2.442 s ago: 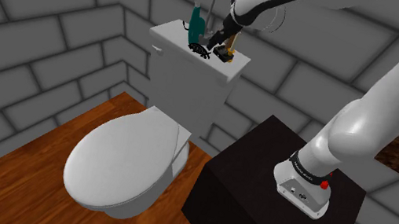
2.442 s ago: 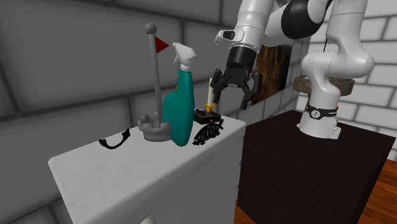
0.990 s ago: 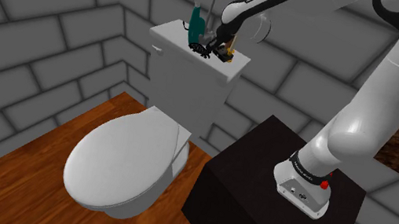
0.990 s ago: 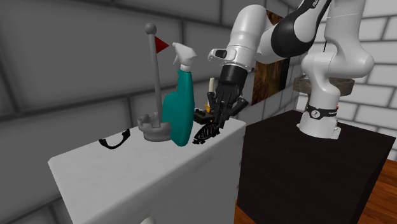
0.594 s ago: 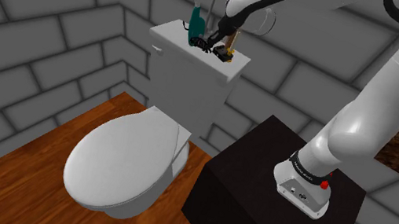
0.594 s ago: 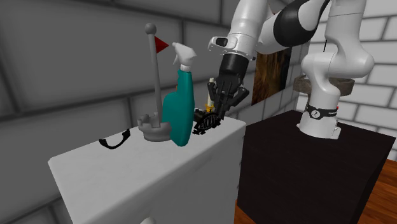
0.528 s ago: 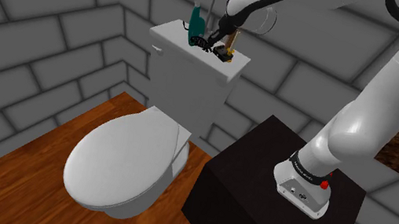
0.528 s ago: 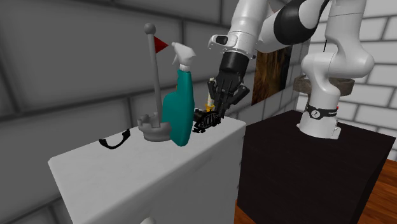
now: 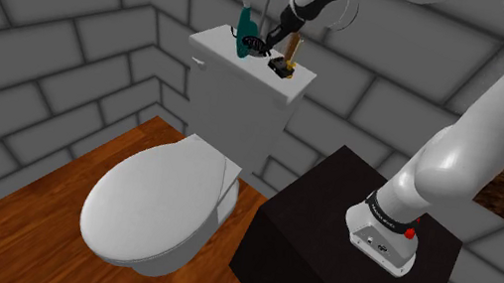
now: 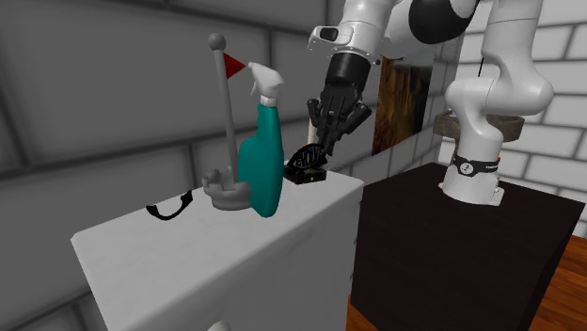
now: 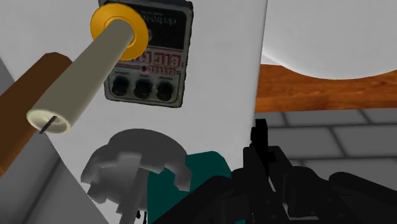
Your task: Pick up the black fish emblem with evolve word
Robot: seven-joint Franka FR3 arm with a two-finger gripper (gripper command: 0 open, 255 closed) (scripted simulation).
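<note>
The black fish emblem [image 10: 307, 156] hangs a little above the white toilet tank lid [image 10: 188, 249], and my gripper [image 10: 322, 143] is shut on it. In the shoulder view the emblem [image 9: 252, 43] shows as a small dark shape beside the gripper [image 9: 272, 38], in front of the teal spray bottle [image 9: 246, 25]. In the wrist view the emblem [image 11: 257, 167] stands up between my black fingers [image 11: 331, 197], over the tank lid's edge [image 11: 229, 95].
On the lid stand a teal spray bottle [image 10: 261, 165], a grey base with a flag pole [image 10: 224, 122], a black pedal box [image 10: 308, 175] and a candle [image 11: 83, 83]. A curved black handle [image 10: 169, 209] lies further along. The toilet [image 9: 162, 199] and the dark stand [image 9: 346, 248] are below.
The gripper has risen with the emblem clasped, lifting it off the tank lid. The spray bottle and flag pole have leaned slightly.
</note>
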